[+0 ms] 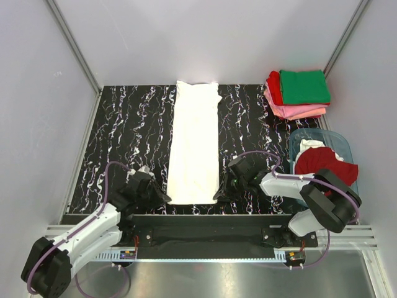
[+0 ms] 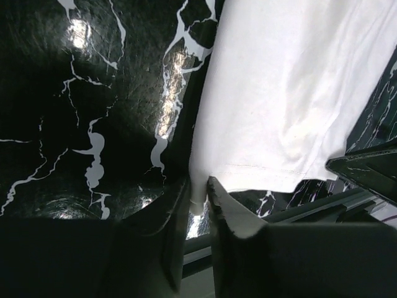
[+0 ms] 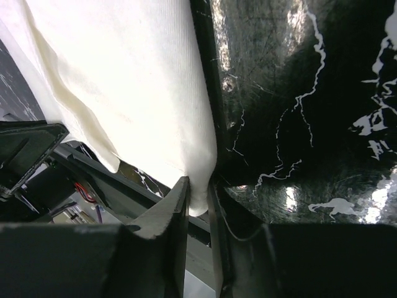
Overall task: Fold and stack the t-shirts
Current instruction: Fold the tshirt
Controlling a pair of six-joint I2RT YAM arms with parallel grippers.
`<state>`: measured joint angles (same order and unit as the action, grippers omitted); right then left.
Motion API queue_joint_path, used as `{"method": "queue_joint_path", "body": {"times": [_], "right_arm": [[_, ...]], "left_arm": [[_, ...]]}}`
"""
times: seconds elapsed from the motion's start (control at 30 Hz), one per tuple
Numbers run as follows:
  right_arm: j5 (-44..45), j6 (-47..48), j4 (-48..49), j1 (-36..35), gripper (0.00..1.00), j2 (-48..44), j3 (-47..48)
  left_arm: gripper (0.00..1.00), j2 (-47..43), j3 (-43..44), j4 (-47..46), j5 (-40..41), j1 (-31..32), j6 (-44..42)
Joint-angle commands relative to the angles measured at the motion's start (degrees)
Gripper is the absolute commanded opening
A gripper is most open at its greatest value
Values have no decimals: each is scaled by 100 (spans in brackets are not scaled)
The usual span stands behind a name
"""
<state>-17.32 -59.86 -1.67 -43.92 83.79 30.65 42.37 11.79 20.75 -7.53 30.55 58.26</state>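
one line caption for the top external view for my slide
Left gripper and right gripper pinch the near corners of a lengthwise-folded white t-shirt.

The top view is bright and even, lit from overhead. The walls past the far edge of the tabletop (image 1: 130, 130) wash out to near white, and the far end of the white t-shirt (image 1: 194, 146) almost blends into that glare. Shadows are soft, gathering under the arms at the near edge. Both wrist views are dim and high in contrast. The glossy tabletop throws small hot reflections, and the shirt glows pale, cream-tinted in the right view. The left gripper (image 2: 200, 186) and right gripper (image 3: 198, 186) are dark, out-of-focus shapes in the foreground.
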Motion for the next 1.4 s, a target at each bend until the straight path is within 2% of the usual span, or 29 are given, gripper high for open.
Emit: {"method": "queue_joint_path", "body": {"times": [0.0,0.1,0.17,0.33,0.4,0.6,0.77,0.93,1.03,1.13,1.23,1.37], "right_arm": [[194,0,97,-64,24,41,-51],[203,-9,106,-64,21,-3,-68],[203,-9,114,-64,17,-3,-77],[238,-17,-17,-64,8,-108,-68],[229,-17,-122,-64,0,-205,-51],[282,18,-737,-274,0,-582,81],[536,-35,-1344,-591,0,-1144,186],[633,-123,-1748,-785,0,-1584,221],[861,61,-2248,-776,0,-1787,651],[1221,324,-2820,-767,0,-1822,1310],[1608,719,-3330,-732,0,-1621,2039],[1583,1291,-3638,-294,0,-1016,2796]], "left_arm": [[18,79,-177,289,120,92,-60],[9,61,-169,298,155,118,-60],[0,43,-169,315,155,127,-43],[0,-44,-90,403,138,206,10],[0,-158,-37,526,146,259,80],[0,-685,174,983,164,698,501],[0,-1151,350,1474,410,1392,958],[0,-1222,710,1905,717,1876,1082],[0,-1117,1333,2125,918,1876,881],[0,-461,2174,2318,1183,1876,495],[0,94,2765,2459,1482,1876,72],[0,1086,3671,2583,1790,1806,-480]]}}
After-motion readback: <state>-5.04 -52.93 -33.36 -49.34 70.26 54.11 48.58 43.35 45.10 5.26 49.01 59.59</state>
